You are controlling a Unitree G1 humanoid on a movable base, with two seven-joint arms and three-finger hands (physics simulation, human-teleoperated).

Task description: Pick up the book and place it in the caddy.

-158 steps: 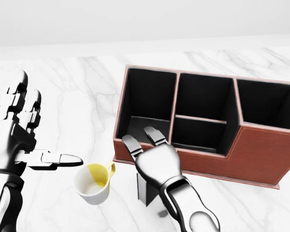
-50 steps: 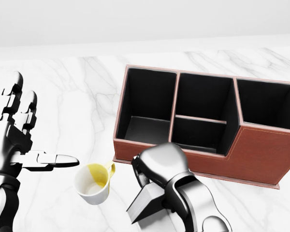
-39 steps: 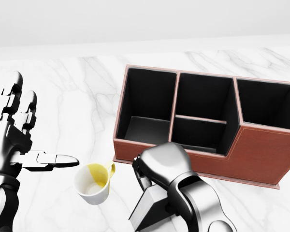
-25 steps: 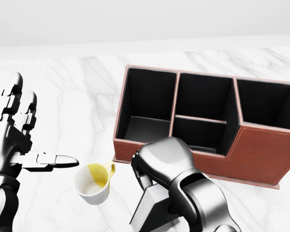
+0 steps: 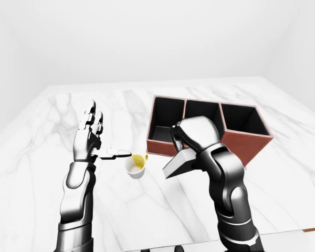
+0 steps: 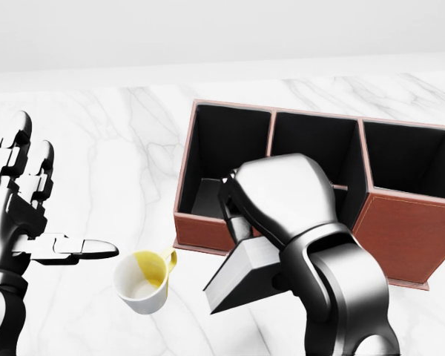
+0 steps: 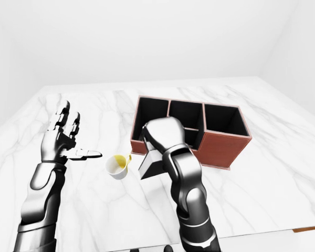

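Beside the caddy [image 6: 400,222], right hand [image 6: 278,196] fingers [image 6: 233,208] clamp the book [image 6: 245,271].

Glossy chrome-like right hand [image 6: 278,196], matt grey book [image 6: 245,274], leather-look brown caddy [image 6: 400,233], polished white marble table [image 6: 119,133], glossy mug [image 6: 142,283]

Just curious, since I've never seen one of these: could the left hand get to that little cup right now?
Probably yes. The left hand is open and holds nothing, and the cup sits just below its thumb on the table, with nothing between them.
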